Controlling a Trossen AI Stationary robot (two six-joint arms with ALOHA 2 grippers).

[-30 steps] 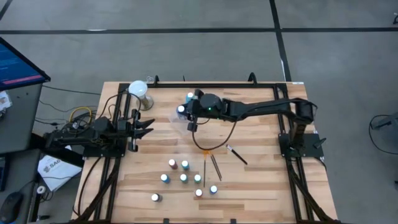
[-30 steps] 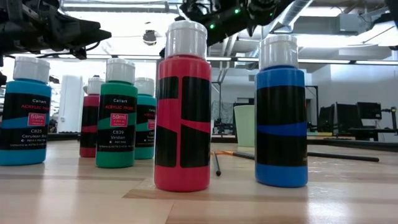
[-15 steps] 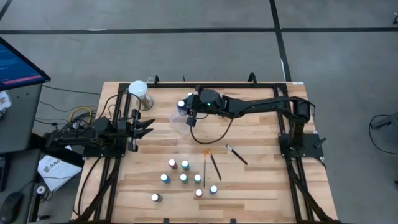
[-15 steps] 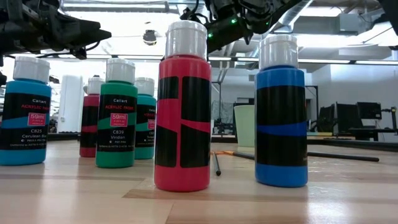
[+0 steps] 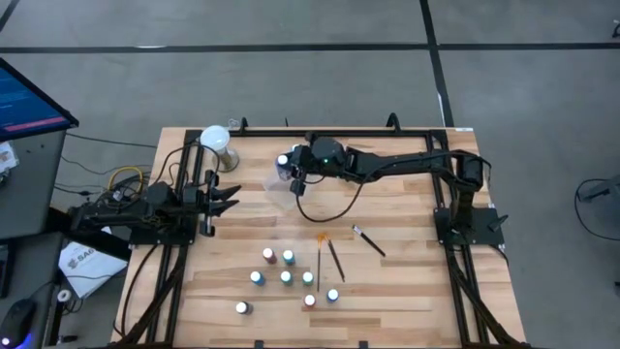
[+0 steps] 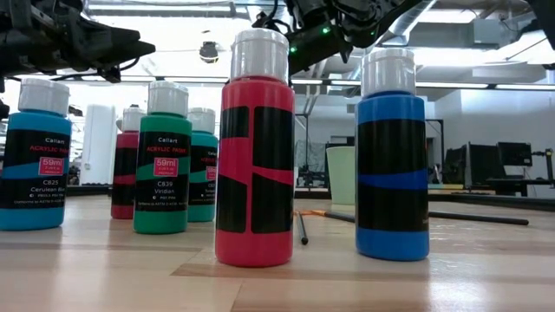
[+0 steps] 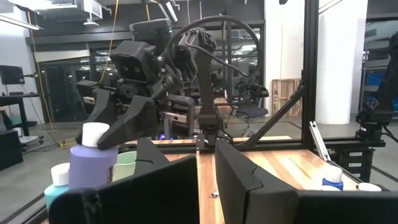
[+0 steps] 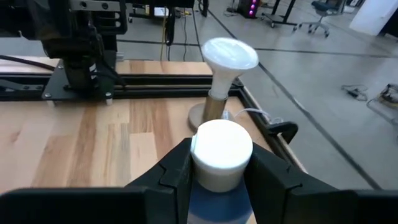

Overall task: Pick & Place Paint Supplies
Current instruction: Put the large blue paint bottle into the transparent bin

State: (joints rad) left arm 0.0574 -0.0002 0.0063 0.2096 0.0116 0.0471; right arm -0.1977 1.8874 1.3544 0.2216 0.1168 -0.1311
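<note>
High view: right claw [image 5: 287,170] reaching across the far side of the counter [image 5: 407,281], clamped on a white-capped blue bottle [image 5: 283,162]; left claw [image 5: 232,197] parked at the left edge, pressed together. Small paint bottles [image 5: 287,277] and brushes [image 5: 332,257] scattered on the near half.

Low view: red bottle [image 6: 254,147] standing closest.

Right wrist view: fingers [image 8: 177,171] pinching the neck under the white cap.

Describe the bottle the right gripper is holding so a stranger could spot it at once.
On the wooden table, look toward the far edge near the white lamp. There the right gripper clamps a white-capped bluish-purple bottle, the only one held aloft.
</note>
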